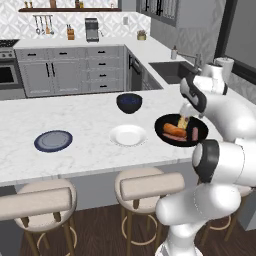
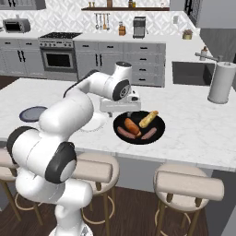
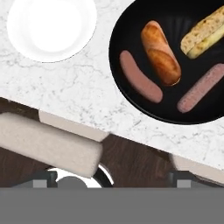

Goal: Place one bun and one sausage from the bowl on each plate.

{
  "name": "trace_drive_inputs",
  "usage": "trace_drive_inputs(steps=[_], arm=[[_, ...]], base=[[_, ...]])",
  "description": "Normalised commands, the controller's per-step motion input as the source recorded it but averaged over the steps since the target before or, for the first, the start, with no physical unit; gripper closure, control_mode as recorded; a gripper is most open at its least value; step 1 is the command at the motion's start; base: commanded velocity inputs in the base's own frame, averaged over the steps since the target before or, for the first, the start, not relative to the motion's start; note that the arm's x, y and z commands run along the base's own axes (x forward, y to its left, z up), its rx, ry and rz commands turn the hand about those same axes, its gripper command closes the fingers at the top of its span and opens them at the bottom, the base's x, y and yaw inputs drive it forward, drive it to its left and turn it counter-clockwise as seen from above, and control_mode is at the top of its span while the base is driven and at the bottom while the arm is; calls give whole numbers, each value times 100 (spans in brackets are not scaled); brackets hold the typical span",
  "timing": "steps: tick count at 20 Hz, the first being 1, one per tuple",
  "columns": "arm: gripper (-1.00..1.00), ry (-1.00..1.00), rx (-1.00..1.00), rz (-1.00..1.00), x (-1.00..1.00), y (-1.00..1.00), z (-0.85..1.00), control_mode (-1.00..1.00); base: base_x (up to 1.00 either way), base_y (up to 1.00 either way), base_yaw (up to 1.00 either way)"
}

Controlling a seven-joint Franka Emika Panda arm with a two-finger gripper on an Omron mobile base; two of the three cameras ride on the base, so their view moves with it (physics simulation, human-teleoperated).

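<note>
The wide black bowl (image 3: 129,34) sits on the marble counter by its front edge. It holds a golden-brown bun (image 3: 160,52), a paler bun (image 3: 203,33) and two sausages (image 3: 141,76) (image 3: 202,87). To the bowl's left lies the white plate (image 3: 51,27) (image 1: 128,135), bare. The dark blue-grey plate (image 1: 53,141) lies further left, also bare. My gripper (image 3: 113,180) hovers open above the counter's front edge beside the bowl (image 1: 161,125), with nothing between its fingertips (image 3: 43,180).
A smaller dark blue bowl (image 1: 129,103) stands behind the white plate. Padded stools (image 1: 150,187) (image 1: 37,202) line the counter's front. A paper towel roll (image 2: 221,83) and the sink (image 2: 191,73) are at the far right.
</note>
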Motion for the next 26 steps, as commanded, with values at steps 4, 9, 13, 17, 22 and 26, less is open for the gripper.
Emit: trace_drive_inputs(steps=[4,9,13,17,22,26], arm=[[-100,1,0,6,7,-18,-21,-100],[-100,1,0,2,27,-3,-25,-100],[-100,0,-2,2,62,0,-43,-100],[-100,0,-1,2,62,-7,-54,-100],[-100,0,0,1,55,-13,-31,-100],[-100,0,0,0,53,-11,-24,-100]], base=[[0,0,0],[0,0,0],[0,0,0],[0,0,0],[0,0,0],[0,0,0]])
